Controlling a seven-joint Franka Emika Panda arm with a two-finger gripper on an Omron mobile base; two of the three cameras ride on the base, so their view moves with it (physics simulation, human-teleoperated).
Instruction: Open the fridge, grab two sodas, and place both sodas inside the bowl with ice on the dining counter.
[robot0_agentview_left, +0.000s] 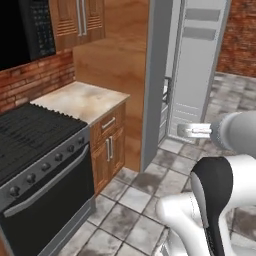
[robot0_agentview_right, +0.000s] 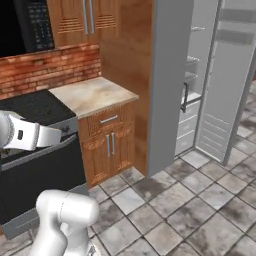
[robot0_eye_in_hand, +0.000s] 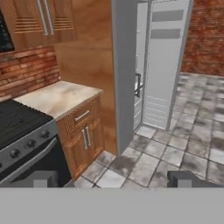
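Robot's fingers (robot0_eye_in_hand: 113, 178), spread wide and empty, face the fridge (robot0_eye_in_hand: 164, 65), its door standing open beside wooden cabinets (robot0_eye_in_hand: 83, 135).

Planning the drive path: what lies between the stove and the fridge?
A wooden cabinet with a marble top, then a tall wood panel against the fridge, whose door stands open. Seen in the right base view.

Our white arm (robot0_agentview_left: 220, 195) rises from the base and bends at a dark elbow joint, the forearm reaching level ahead; in the right base view the wrist (robot0_agentview_right: 25, 136) juts in from the left edge. Our gripper (robot0_eye_in_hand: 114, 178) stands wide open, empty, its two dark fingertips (robot0_eye_in_hand: 186, 178) well apart.
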